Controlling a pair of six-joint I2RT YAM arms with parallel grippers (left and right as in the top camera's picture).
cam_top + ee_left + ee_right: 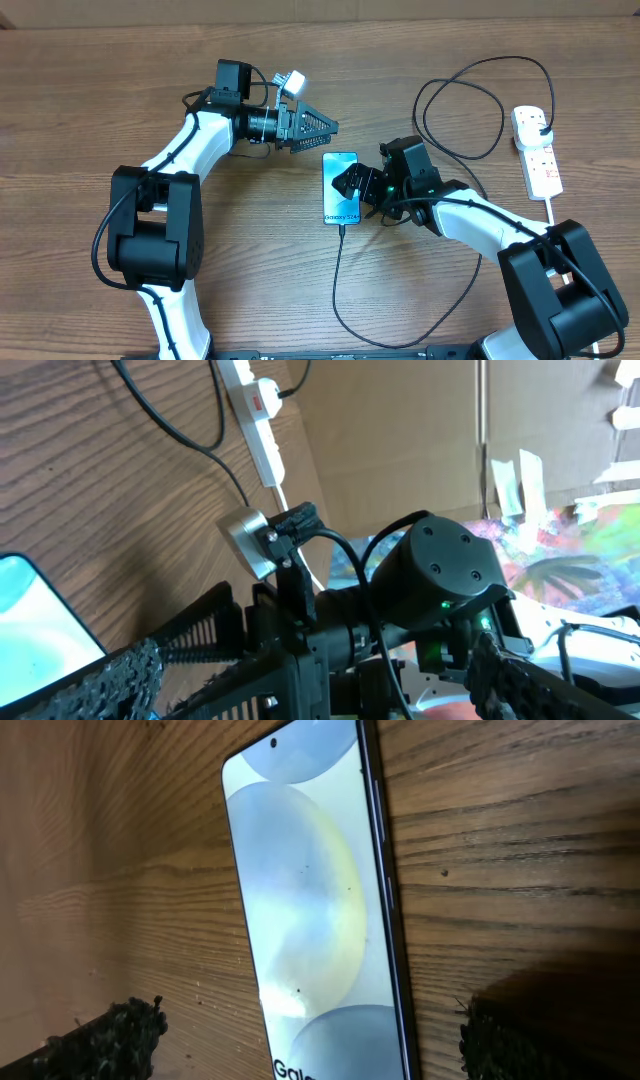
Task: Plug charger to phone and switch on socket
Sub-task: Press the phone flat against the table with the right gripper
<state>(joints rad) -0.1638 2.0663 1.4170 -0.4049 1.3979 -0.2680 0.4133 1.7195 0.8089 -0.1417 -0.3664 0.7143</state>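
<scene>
Black two-finger right gripper spread wide over the slim cyan-screened phone; left gripper likewise spread, holding nothing.

Overhead: phone lies flat mid-way across the brown wooden table. The long thin black charger cable meets its near short edge and loops round to a black plug seated in the white elongated power-strip socket at far right. Left gripper hangs near the phone's far end.
Left wrist: textured black fingers stand wide apart; phone corner lower left, socket at top.
Right wrist: black fingertips flank the phone, neither touching it.
</scene>
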